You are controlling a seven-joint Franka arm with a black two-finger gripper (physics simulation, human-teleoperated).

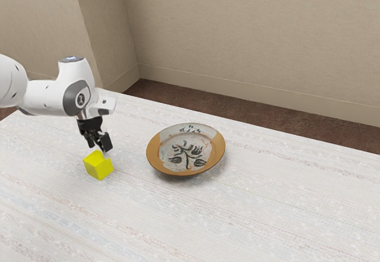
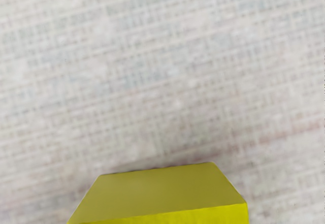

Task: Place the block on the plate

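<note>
Across the exterior view from its left, I have my tool (image 1: 99, 150) at the top of the yellow block (image 1: 97, 168), though I cannot tell whether it is released or grasping it, then, apart from both, the patterned plate (image 1: 187, 152) on the whitish table (image 1: 267, 214)

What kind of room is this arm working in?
Possibly a plain indoor room: bare beige walls with a baseboard, a dark brown floor, and a pale, cloth-like tabletop.
</note>
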